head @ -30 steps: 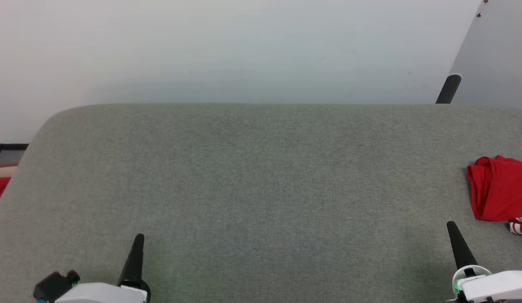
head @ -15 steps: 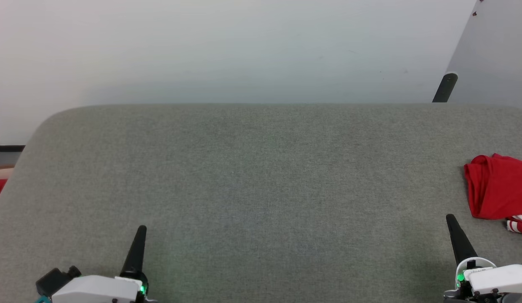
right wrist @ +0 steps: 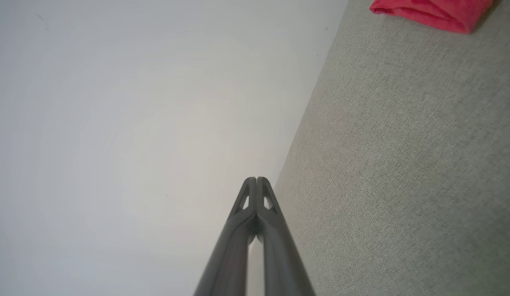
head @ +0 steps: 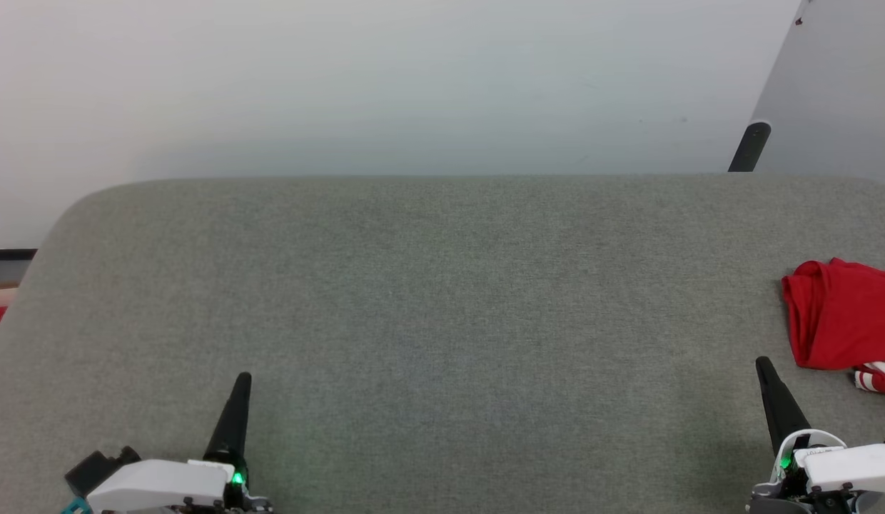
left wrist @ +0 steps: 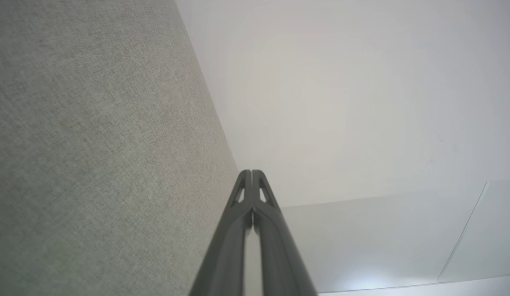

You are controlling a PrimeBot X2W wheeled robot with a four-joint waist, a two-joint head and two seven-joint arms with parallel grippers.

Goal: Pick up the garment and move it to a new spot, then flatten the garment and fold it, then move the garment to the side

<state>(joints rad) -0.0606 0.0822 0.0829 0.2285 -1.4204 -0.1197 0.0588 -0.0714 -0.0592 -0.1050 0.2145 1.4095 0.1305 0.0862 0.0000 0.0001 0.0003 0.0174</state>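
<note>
Red garment (head: 838,314) just beyond right tool (head: 762,364)

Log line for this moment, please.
garment: folded, far right of grey surface | left gripper: shut, empty | right gripper: shut, empty

A wide surface (head: 442,285) covered in grey woven fabric is seen, rounded at its far left corner. Behind it a plain white wall (head: 342,78) is softly lit. At the far right a grey panel (head: 835,86) and a black post (head: 748,146) are seen.
</note>
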